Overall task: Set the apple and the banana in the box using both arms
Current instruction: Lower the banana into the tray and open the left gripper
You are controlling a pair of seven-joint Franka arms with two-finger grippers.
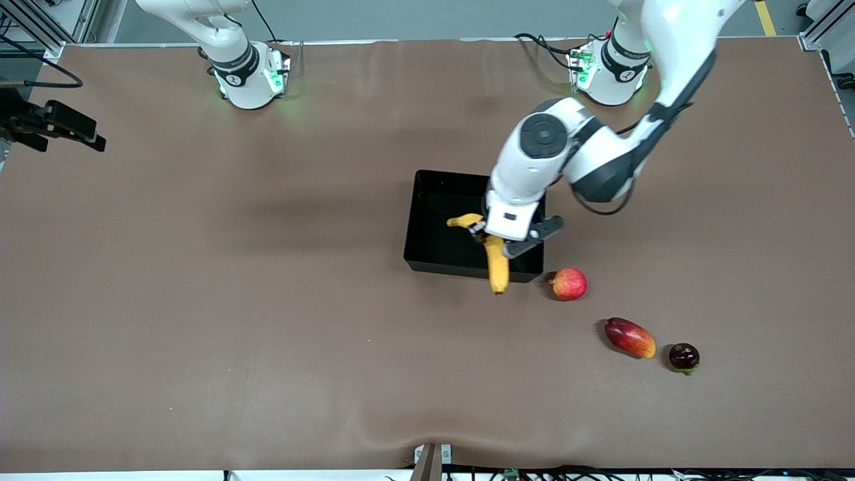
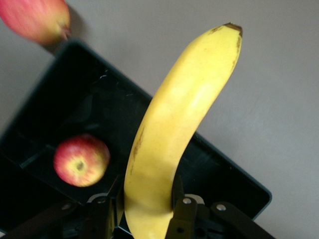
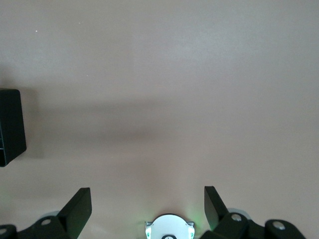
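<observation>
apple (image 2: pixel 81 160) in box (image 2: pixel 227 181).

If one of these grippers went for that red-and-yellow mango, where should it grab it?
Probably across the middle of the mango, coming straight down from above. It lies flat and elongated on the table, so its narrow width suits the fingers, with clear space from the dark fruit beside it.

The apple (image 2: pixel 81 159) sits toward one side of the box (image 1: pixel 419 220); its remaining floor lies open

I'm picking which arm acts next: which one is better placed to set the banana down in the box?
Left. Its claw is shut on the banana right over the box, where the apple already lies. The right claw hangs open over bare table, away from it.
</observation>
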